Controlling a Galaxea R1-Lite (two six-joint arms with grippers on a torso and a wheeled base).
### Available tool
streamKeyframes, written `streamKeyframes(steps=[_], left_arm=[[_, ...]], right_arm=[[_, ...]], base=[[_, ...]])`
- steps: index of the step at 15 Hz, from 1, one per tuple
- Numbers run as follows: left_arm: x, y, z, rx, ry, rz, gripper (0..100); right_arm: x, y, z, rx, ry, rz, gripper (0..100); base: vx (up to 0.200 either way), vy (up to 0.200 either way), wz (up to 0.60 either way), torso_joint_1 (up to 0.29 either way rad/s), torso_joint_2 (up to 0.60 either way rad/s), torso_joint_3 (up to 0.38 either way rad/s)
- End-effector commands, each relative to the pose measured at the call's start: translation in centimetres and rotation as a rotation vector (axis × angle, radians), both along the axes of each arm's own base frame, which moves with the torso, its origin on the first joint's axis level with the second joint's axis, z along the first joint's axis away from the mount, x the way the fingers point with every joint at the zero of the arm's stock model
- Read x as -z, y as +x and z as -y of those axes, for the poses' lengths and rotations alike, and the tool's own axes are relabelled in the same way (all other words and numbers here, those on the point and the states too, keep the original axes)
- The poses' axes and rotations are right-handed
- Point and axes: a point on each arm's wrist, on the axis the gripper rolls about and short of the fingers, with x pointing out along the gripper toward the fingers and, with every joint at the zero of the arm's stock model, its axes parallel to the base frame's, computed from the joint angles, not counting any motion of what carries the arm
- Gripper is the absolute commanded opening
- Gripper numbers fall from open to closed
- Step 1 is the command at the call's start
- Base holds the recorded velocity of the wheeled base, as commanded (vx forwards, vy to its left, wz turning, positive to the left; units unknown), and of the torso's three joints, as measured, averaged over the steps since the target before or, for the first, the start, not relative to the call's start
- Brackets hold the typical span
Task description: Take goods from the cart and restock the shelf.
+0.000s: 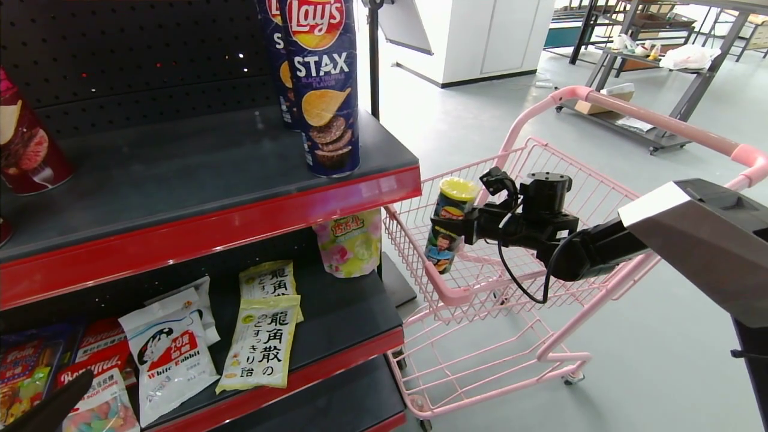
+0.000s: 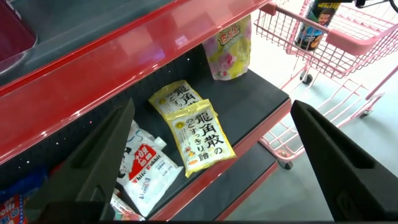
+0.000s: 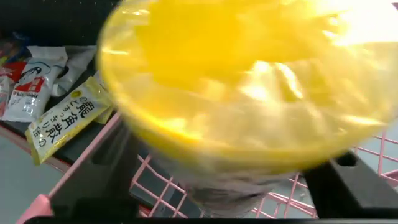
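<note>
**A:** Shelf [image 1: 180, 174] side first. What's on it?
**B:** Two tall chip tubes [image 1: 324, 90] up top and candy bags [image 1: 259, 342] below. The left gripper [image 2: 212, 109] hangs near those bags, fingers spread wide.
**A:** And the can?
**B:** The small can [image 1: 454, 201], yellow-lidded, is upright at the pink cart [image 1: 447, 293]'s front, pinched by the right gripper [image 1: 445, 231].

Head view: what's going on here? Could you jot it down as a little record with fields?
Right gripper: shut on a yellow-lidded cylindrical snack can, held inside the front end of the pink wire cart
Left gripper: open, in front of the lower shelf
Upper shelf: tall dark blue chip cans at its right end
On the lower shelf: yellow sachets, white bag
Can shelved: not yet
</note>
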Motion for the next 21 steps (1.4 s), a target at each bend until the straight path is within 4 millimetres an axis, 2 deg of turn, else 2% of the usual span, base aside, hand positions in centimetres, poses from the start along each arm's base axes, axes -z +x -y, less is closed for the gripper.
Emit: streamKeyframes(steps=[1,4,5,6,8,9,10,11,13,17,18,19,21], left_arm=[[0.0,0.1,0.0,0.001,0.004,-0.003,100],[0.1,0.1,0.0,-0.001,0.009,-0.007,100],[0.2,0.1,0.0,-0.001,0.008,-0.010,100],[0.3,0.1,0.0,-0.002,0.010,-0.014,100],[0.3,0.0,0.0,-0.002,0.007,-0.007,100],[0.3,-0.1,0.0,-0.002,0.006,-0.003,100],[0.2,-0.1,0.0,0.002,0.005,0.002,100],[0.1,-0.1,0.0,0.005,0.003,0.008,100],[-0.1,-0.1,0.0,0.009,0.002,0.010,100],[-0.2,-0.1,0.0,0.007,0.002,0.017,100],[-0.3,-0.2,0.0,0.006,0.000,0.023,100],[-0.5,-0.2,0.0,0.006,-0.001,0.027,100],[-0.6,-0.2,0.0,0.009,-0.001,0.030,100]], right_arm=[[0.2,0.3,0.0,0.004,0.008,-0.008,0],[-0.2,0.2,0.1,0.014,0.012,-0.001,0],[-1.1,0.0,0.3,0.017,0.016,0.017,0],[-2.6,-0.2,0.7,0.024,0.024,0.044,0],[-8.1,-2.1,2.2,0.052,0.032,0.082,0],[-9.3,-2.7,2.6,0.064,0.031,0.090,0],[-12.0,-4.2,3.9,0.112,0.036,0.134,0],[-13.6,-5.6,4.8,0.141,0.040,0.161,0],[-16.1,-9.7,6.2,0.165,0.046,0.191,0],[-17.7,-19.4,7.3,0.207,0.037,0.176,0],[-17.9,-20.9,7.6,0.227,0.034,0.169,0],[-18.3,-23.6,8.1,0.268,0.027,0.167,0],[-18.1,-27.8,8.9,0.323,0.005,0.130,0]], base=[[0.000,0.000,0.00,0.000,0.00,0.000],[0.000,0.000,0.00,0.000,0.00,0.000],[0.000,0.000,0.00,0.000,0.00,0.000],[0.000,0.000,0.00,0.000,0.00,0.000],[0.000,0.000,0.00,0.000,0.00,0.000],[0.000,0.000,0.00,0.000,0.00,0.000],[0.000,0.000,0.00,0.000,0.00,0.000],[0.000,0.000,0.00,0.000,0.00,0.000],[0.000,0.000,0.00,0.000,0.00,0.000],[0.000,0.000,0.00,0.000,0.00,0.000],[0.000,0.000,0.00,0.000,0.00,0.000],[0.000,0.000,0.00,0.000,0.00,0.000],[0.000,0.000,0.00,0.000,0.00,0.000]])
